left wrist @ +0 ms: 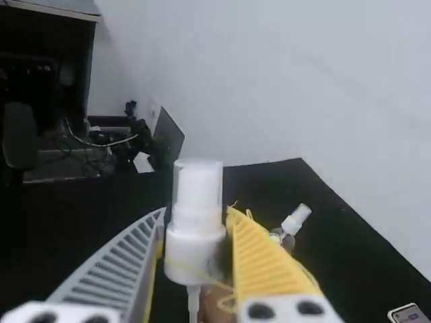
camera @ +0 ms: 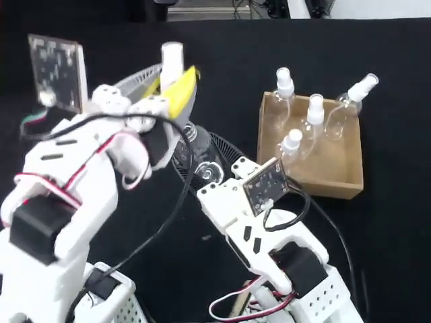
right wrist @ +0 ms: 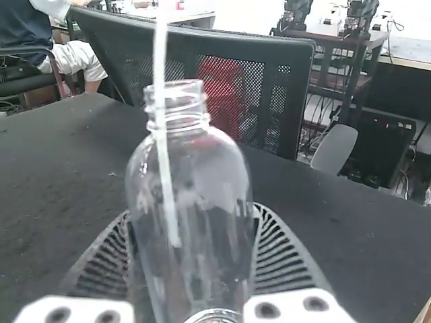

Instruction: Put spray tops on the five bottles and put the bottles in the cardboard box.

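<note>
Light, stiff spray top (left wrist: pixel 195 195) clamped at its collar in left tool (left wrist: pixel 195 229); right tool (right wrist: pixel 193 269) grips thin, slick, empty bottle (right wrist: pixel 185 168) round its body, probably crushable, so squeeze gently.

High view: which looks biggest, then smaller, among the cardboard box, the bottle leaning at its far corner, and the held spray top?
Cardboard box, largest.
Leaning bottle, next.
Spray top, smallest, though held nearer the camera, so the gap with the bottle is unsure.
</note>
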{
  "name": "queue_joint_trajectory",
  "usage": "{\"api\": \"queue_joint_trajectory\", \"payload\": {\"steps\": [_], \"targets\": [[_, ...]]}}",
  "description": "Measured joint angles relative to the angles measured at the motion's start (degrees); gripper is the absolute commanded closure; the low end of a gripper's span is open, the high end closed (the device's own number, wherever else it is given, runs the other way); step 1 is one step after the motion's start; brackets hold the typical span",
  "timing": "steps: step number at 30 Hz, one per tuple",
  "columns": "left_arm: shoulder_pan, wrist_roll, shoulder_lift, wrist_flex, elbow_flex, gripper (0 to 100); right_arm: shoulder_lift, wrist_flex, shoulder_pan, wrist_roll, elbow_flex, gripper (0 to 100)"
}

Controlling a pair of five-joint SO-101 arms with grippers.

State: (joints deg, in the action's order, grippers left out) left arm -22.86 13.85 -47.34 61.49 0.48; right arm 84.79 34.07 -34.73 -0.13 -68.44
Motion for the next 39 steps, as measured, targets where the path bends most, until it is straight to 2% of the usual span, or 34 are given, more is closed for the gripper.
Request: {"api": "queue_joint_trajectory", "payload": {"steps": [5, 7, 10, 14, 19, 24, 28, 30, 35, 39], "targets": [[-0.26, 0.09, -7.38, -0.26, 11.08, 70, 0.0, 0.0, 0.0, 0.09, 0.0, 98.8], [-0.35, 0.0, -9.67, -1.05, 15.74, 66, 0.0, 0.0, 0.0, 0.0, 0.0, 98.8], [-0.09, 0.0, -12.57, -2.73, 18.9, 69, 0.0, 0.0, 0.0, 0.0, 0.0, 98.8], [-0.26, 0.0, -16.09, -3.25, 18.9, 76, 0.0, 0.0, 0.0, -0.09, 0.0, 98.8], [0.62, 0.0, -18.55, -3.25, 17.85, 79, 0.0, 0.0, 0.0, 0.0, 0.0, 98.8], [7.38, 0.0, -22.07, -0.44, 14.42, 78, 2.2, 7.12, 4.22, 0.09, 2.02, 98.7], [16.35, 0.0, -24.0, 6.07, 13.8, 78, 9.23, 17.93, 10.2, 0.26, 10.9, 98.7], [21.45, -0.79, -24.79, 8.35, 14.68, 78, 11.87, 19.96, 14.15, 2.55, 14.24, 98.7], [35.16, -11.34, -27.78, 9.05, 22.95, 79, 11.6, 22.86, 22.95, 5.36, 20.92, 98.7], [38.77, -14.15, -32.18, 4.31, 34.02, 79, 7.03, 29.01, 30.68, 5.54, 31.38, 98.7]]}}
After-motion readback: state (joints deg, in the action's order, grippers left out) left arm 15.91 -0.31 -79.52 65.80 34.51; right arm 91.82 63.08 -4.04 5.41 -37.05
